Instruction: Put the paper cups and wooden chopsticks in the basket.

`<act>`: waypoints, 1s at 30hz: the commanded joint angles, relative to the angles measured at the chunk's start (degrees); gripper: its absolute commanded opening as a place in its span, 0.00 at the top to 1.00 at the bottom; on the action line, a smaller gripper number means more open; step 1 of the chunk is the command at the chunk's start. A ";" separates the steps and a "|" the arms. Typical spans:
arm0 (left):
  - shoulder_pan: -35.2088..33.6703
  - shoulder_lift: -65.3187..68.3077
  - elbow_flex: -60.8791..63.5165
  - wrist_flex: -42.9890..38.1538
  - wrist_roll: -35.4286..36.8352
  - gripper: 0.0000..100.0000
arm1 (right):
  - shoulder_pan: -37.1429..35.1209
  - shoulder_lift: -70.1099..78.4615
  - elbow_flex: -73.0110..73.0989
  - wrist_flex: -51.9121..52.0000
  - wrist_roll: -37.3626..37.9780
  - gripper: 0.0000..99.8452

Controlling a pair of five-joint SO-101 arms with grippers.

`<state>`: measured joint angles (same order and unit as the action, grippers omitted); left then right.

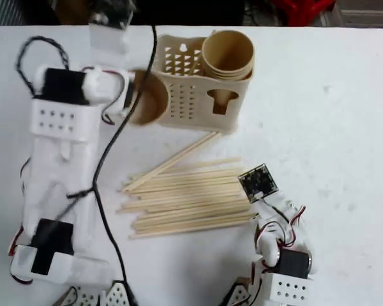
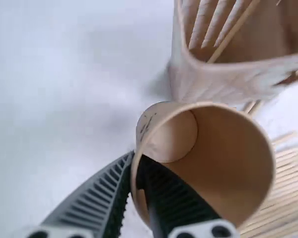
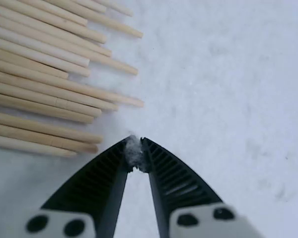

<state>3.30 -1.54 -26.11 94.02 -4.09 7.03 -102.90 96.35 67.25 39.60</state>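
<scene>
At 5 o'clock in the high view, the right hand (image 3: 134,148) sits low over the white counter (image 1: 345,127). Its jaws are closed tip to tip on nothing, just beside the ends of the pale wooden chopsticks (image 1: 188,197). These lie in a loose, roughly parallel bundle at the centre. They look light, stiff and smooth, apt to roll or slip from a pinch, so I judge a grasp across the middle of a few safer than one at the ends. Two chopsticks slant out of the bundle toward the foot of the cream slotted plastic basket (image 1: 179,89) at 12 o'clock.

Farther off, at 10 o'clock, the left hand (image 2: 137,158) is clamped on the rim of a tan paper cup (image 2: 223,163), one finger inside the wall and one outside, with the cup roughly upright. The wall looks thin and easy to crush; the rolled rim is the firmer hold. The cup is just beside the basket's 9 o'clock wall. The basket's 3 o'clock compartment holds a stack of tan paper cups (image 1: 228,54). The basket's rim is the edge to clear, and open counter lies toward 3 o'clock.
</scene>
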 commanded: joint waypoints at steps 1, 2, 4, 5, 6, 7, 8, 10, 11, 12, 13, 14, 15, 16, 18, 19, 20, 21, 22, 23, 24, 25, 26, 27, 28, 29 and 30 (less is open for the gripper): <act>4.44 -1.19 -23.30 4.04 4.57 0.98 | -0.48 -0.31 0.44 0.22 0.53 0.98; 5.67 -1.10 -26.55 3.25 5.89 0.98 | -0.48 -0.31 0.44 0.22 0.53 0.98; 8.92 -1.01 -30.15 -0.35 7.47 0.98 | -0.48 -0.31 0.44 0.22 0.53 0.98; 10.59 -1.01 -30.42 -3.16 7.65 0.98 | -0.48 -0.31 0.44 0.22 0.53 0.98; 12.26 -1.01 -30.33 -5.80 8.00 0.98 | -0.48 -0.31 0.44 0.22 0.53 0.98; 13.76 -0.92 -29.80 -8.44 8.70 0.98 | -0.48 -0.31 0.44 0.22 0.53 0.98; 15.16 -0.84 -28.31 -11.16 9.41 0.98 | -0.48 -0.31 0.44 0.22 0.53 0.98; 17.54 0.13 -24.97 -16.00 10.20 0.98 | -0.48 -0.31 0.44 0.22 0.53 0.98; 18.33 0.92 -23.30 -17.93 10.20 0.98 | -0.48 -0.31 0.44 0.22 0.53 0.98; 18.86 1.89 -21.63 -19.69 10.20 0.98 | -0.48 -0.31 0.44 0.22 0.53 0.98; 19.21 3.12 -20.40 -21.27 10.20 0.98 | -0.48 -0.31 0.44 0.22 0.53 0.98; 19.30 4.35 -19.43 -22.59 10.20 0.98 | -0.48 -0.31 0.44 0.22 0.53 0.98; 19.30 5.58 -18.99 -23.56 10.20 0.98 | -0.48 -0.31 0.44 0.22 0.53 0.98; 19.21 6.90 -18.81 -24.00 10.20 0.98 | -0.48 -0.31 0.44 0.22 0.53 0.98; 19.12 9.71 -18.99 -23.82 10.20 0.98 | -0.48 -0.31 0.44 0.22 0.53 0.98; 19.12 11.03 -18.99 -23.74 10.20 0.98 | -0.48 -0.31 0.44 0.22 0.53 0.98; 19.12 12.18 -18.99 -23.74 10.20 0.98 | -0.48 -0.31 0.44 0.22 0.53 0.98; 19.03 13.05 -19.08 -23.74 10.20 0.98 | -0.48 -0.31 0.44 0.22 0.53 0.98; 19.03 13.76 -19.08 -23.74 10.20 0.98 | -0.48 -0.31 0.44 0.22 0.53 0.98; 19.03 14.11 -19.08 -23.74 10.20 0.98 | -0.48 -0.31 0.44 0.22 0.53 0.98; 19.03 14.46 -19.08 -23.74 10.20 0.98 | -0.48 -0.31 0.44 0.22 0.53 0.98; 19.03 14.55 -18.90 -23.74 10.20 0.98 | -0.48 -0.31 0.44 0.22 0.53 0.98; 19.03 14.81 -18.90 -23.74 10.20 0.98 | -0.48 -0.31 0.44 0.22 0.53 0.98; 19.03 15.08 -19.08 -23.82 10.20 0.97 | -0.48 -0.31 0.44 0.22 0.53 0.98; 19.03 15.16 -19.08 -24.00 10.20 0.96 | -0.48 -0.31 0.44 0.22 0.53 0.98; 19.03 15.16 -19.16 -24.18 10.20 0.94 | -0.48 -0.31 0.44 0.22 0.53 0.98; 19.03 14.99 -19.16 -24.18 10.20 0.92 | -0.48 -0.31 0.44 0.22 0.53 0.98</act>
<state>21.67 14.02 -44.84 71.78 5.41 7.03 -102.90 96.35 67.25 39.60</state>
